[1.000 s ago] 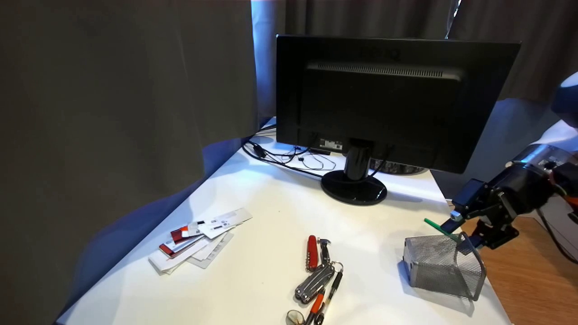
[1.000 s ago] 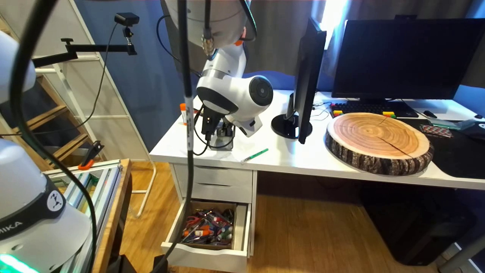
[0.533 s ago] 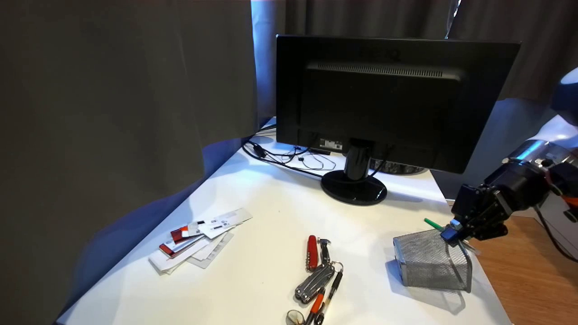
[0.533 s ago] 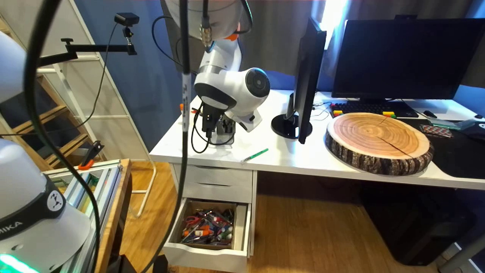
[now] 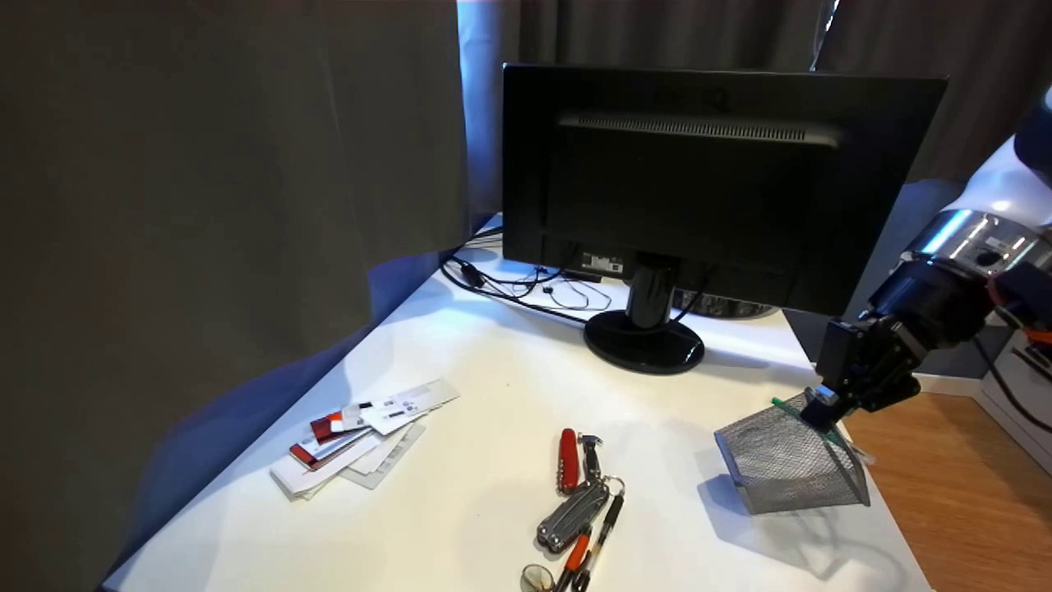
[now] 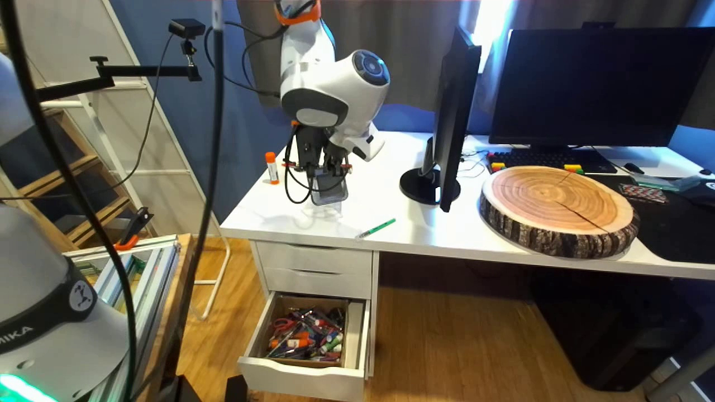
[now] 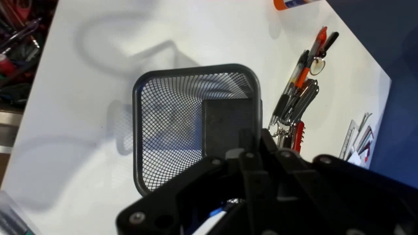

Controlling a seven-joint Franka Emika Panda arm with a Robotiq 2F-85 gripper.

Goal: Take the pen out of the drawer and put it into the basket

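Note:
The green pen (image 6: 377, 228) lies on the desk near its front edge; its clear end (image 7: 13, 218) shows at the lower left of the wrist view. My gripper (image 7: 256, 140) is shut on the rim of the grey mesh basket (image 7: 137, 130), one fingertip inside the wall and one outside. In both exterior views the basket (image 5: 789, 469) hangs tilted above the desk, its shadow apart from it. Its mouth faces the wrist camera, showing only mesh and a dark base inside. Below the desk, the drawer (image 6: 304, 379) is pulled out, with many pens and small items in it.
Pens and a multitool (image 5: 573, 516) lie beside a red pocketknife (image 5: 568, 460). Cards (image 5: 362, 436) are spread farther along the desk. A monitor (image 5: 707, 181) stands behind; an orange-capped glue stick (image 6: 272, 167) stands near the desk's side edge. A thick wood slab (image 6: 558, 206) sits farther over.
My gripper has gone from open to shut on the basket's rim. The basket has risen off the desk and tilted, and the arm has moved up. The pen has stayed put.

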